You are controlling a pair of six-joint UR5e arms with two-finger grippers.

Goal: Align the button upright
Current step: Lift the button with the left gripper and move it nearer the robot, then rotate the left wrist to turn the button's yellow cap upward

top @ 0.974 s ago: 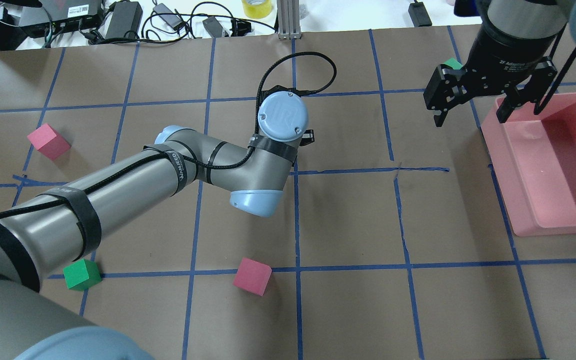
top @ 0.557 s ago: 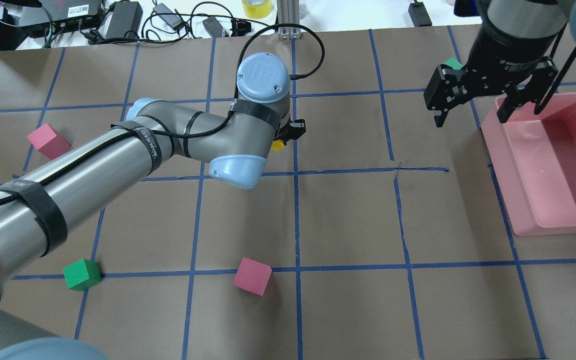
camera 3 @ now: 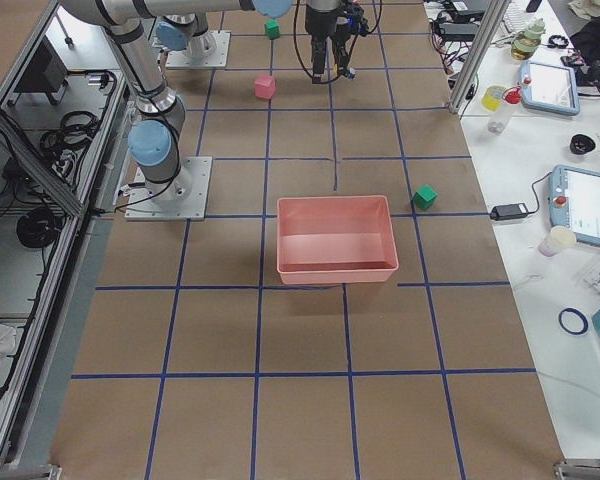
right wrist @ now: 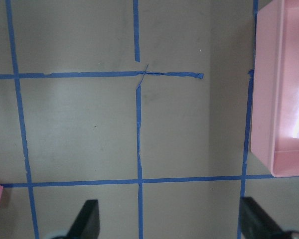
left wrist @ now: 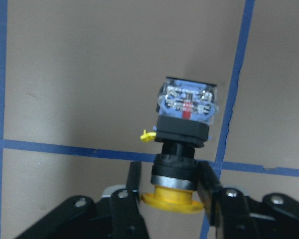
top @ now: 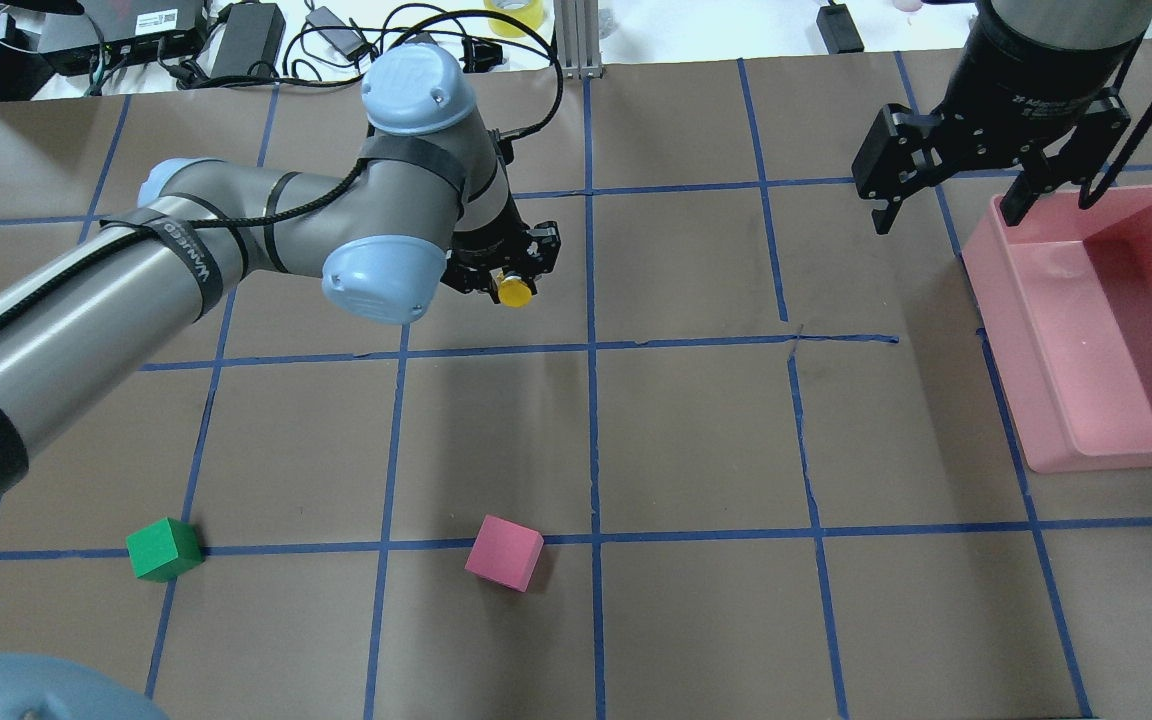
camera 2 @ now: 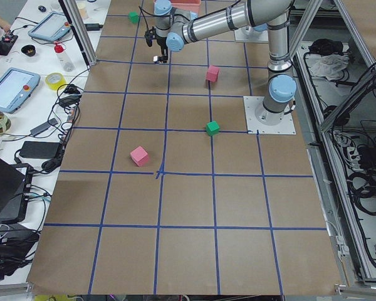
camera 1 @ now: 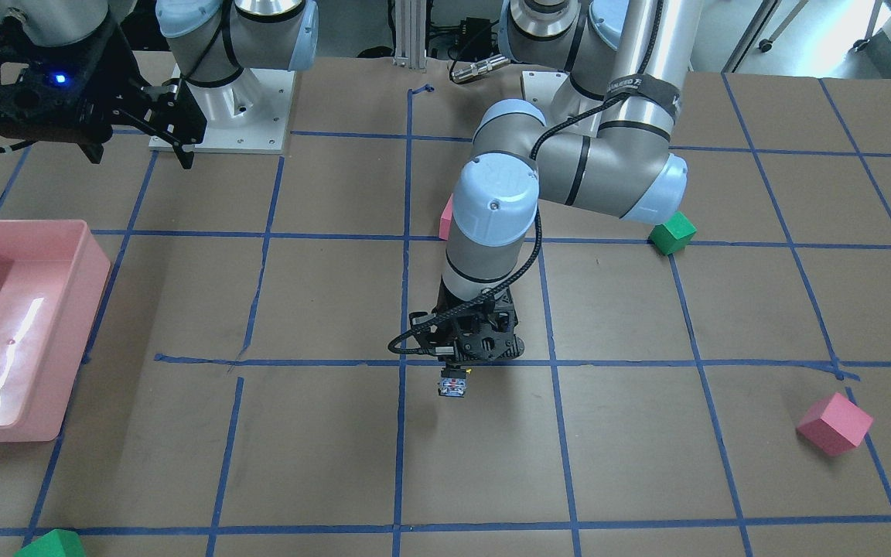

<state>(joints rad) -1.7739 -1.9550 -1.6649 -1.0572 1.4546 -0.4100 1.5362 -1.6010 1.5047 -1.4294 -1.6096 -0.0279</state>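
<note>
My left gripper point(top: 508, 272) is shut on the button point(top: 515, 291), near the middle of the table. The left wrist view shows its fingers point(left wrist: 134, 175) clamping the black neck just above the yellow cap point(left wrist: 172, 200), with the grey contact block point(left wrist: 187, 103) pointing away from the camera. The button point(camera 1: 452, 384) is tilted, cap toward the robot's side, and appears held off the brown paper. My right gripper point(top: 946, 215) is open and empty. It hangs high beside the pink bin point(top: 1056, 440), and its fingers point(right wrist: 85, 220) are spread wide.
A pink cube point(top: 504, 552) and a green cube point(top: 164, 548) lie on the near side of the table. Another pink cube point(camera 1: 834, 423) lies on the robot's far left. A second green cube point(camera 3: 425, 196) sits beyond the bin. Cables and power bricks point(top: 246, 40) line the far edge.
My left arm has swung left and toward the far side with the button. Its wrist has turned, so the yellow cap now shows from overhead. The right gripper has shifted slightly.
</note>
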